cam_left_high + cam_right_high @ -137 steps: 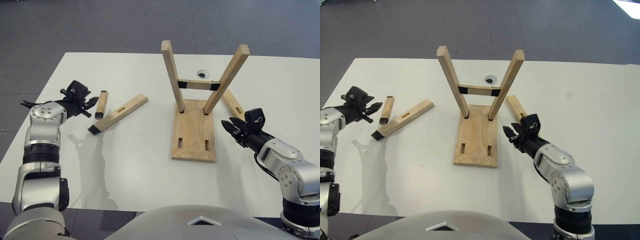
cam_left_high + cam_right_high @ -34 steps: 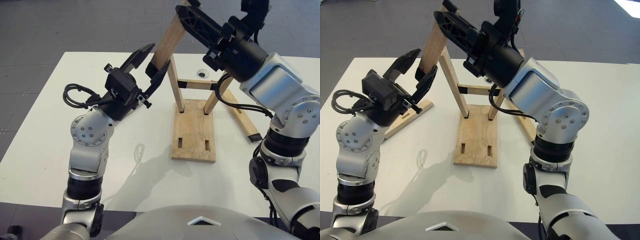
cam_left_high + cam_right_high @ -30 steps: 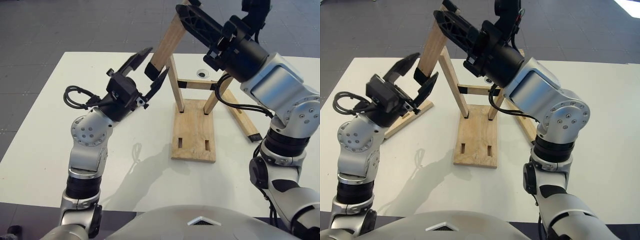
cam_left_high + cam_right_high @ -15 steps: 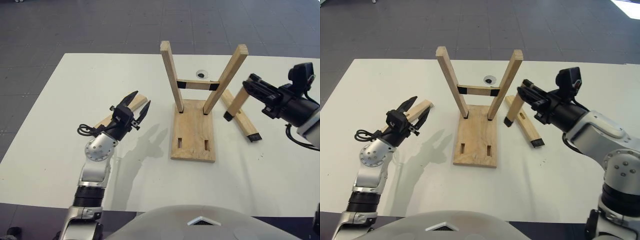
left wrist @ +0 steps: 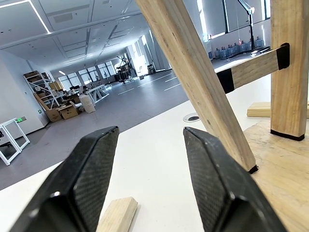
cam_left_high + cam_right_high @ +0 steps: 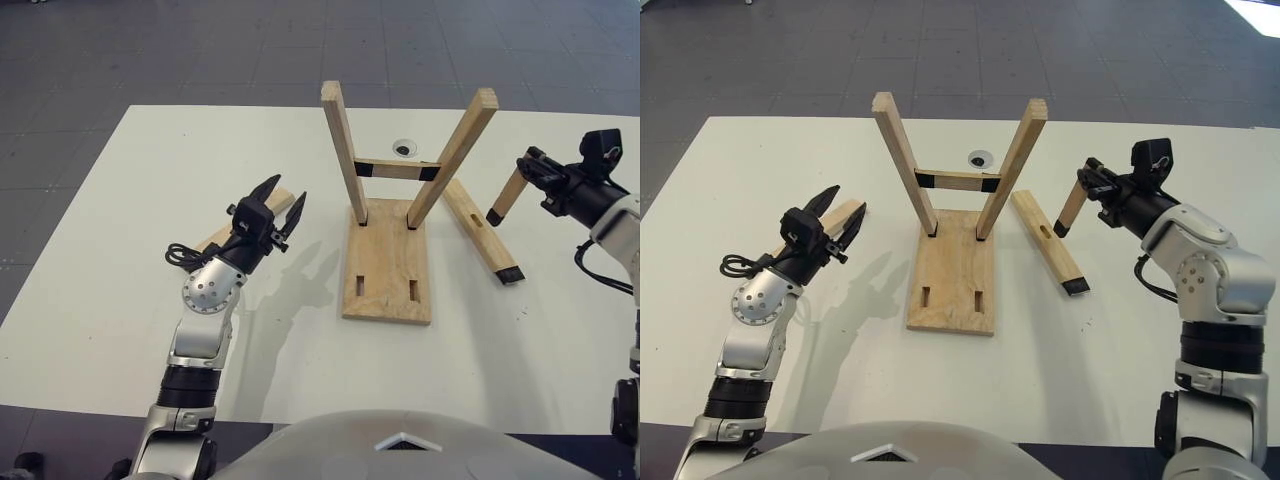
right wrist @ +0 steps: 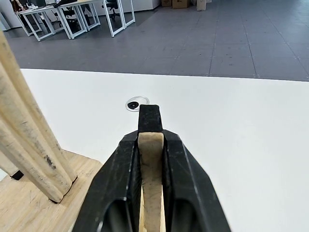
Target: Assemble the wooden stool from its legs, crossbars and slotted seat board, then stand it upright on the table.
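Right jaws clamp the stiff, likely light crossbar (image 6: 1071,213) at upper right; left jaws gape by the loose leg (image 6: 844,213), best gripped mid-length.

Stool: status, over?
Left pincer open above a loose leg. Right pincer shut on a crossbar. Seat board flat, two legs slotted, two slots empty. Another leg lies beside it, off the slots.

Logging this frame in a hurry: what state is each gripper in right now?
Left gripper: open, holding nothing.
Right gripper: shut on the short crossbar.
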### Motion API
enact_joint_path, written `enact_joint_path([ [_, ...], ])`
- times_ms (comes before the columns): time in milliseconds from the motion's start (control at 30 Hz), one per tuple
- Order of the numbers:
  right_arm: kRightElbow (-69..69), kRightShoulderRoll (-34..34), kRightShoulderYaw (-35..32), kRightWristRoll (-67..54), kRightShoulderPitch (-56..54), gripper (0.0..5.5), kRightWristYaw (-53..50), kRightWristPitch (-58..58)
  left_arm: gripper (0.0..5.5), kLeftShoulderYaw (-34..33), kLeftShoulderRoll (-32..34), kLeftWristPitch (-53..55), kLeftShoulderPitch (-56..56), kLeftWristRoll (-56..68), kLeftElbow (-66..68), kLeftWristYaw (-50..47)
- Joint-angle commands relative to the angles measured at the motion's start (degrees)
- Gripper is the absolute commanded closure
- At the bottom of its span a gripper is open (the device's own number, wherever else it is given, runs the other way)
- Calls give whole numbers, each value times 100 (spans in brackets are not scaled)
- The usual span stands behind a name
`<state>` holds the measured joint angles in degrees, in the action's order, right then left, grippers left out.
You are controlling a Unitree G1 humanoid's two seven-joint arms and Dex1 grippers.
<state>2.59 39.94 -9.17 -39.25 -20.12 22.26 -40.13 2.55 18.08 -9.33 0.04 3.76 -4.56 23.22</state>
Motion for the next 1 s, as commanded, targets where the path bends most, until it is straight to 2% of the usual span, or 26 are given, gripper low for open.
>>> enact_joint_path([
  [33,295,-253,87,307,-367,511,111,70,305,35,-6,115,-102,-55,-16,-6],
  [200,499,-477,129,579,-458,511,236,86,305,22,10,126,-130,-52,19,27],
  [533,842,-693,212,1144,52,511,513,262,305,4,-4,160,-106,-49,17,-2],
  [633,660,-910,289,1320,662,511,390,501,305,-12,-5,157,-133,-60,42,-22],
  [767,-48,-1317,5,1314,1745,511,104,1107,305,-16,-18,161,-70,-52,-20,-33],
  [1000,-390,-1443,37,1452,2219,511,71,1331,305,-40,-33,148,-57,-52,-38,-64],
])
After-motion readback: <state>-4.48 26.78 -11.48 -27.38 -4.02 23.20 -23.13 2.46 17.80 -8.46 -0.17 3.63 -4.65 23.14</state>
